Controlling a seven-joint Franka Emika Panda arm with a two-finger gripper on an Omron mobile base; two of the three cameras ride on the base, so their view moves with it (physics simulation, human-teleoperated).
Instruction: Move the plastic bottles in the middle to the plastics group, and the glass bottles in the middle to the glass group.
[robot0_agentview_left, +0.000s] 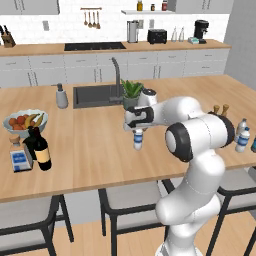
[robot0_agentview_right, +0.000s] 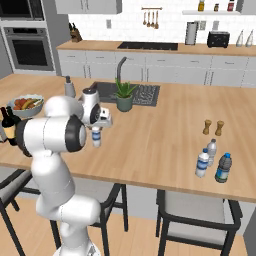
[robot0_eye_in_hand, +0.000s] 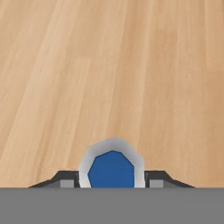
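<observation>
Wooden counter (robot0_agentview_left: 90, 150) mid-front carries a plastic water bottle (robot0_agentview_left: 138, 139) upright, claw (robot0_agentview_left: 137, 131) straddling its top with fingers closed on it; wine bottle (robot0_agentview_left: 42, 149) far left, plastics group (robot0_agentview_right: 212, 161) far right.

No text, brand, number or sign could be read anywhere. The water bottle (robot0_agentview_left: 138, 139) near the middle of the worktop (robot0_agentview_left: 90, 145) carried a plain blue label with no legible print. The wine bottle (robot0_agentview_left: 41, 149) at nine o'clock wore a blank tan-yellow label. The bottles (robot0_agentview_right: 202, 163) at three o'clock showed blue bands too small to read.
</observation>
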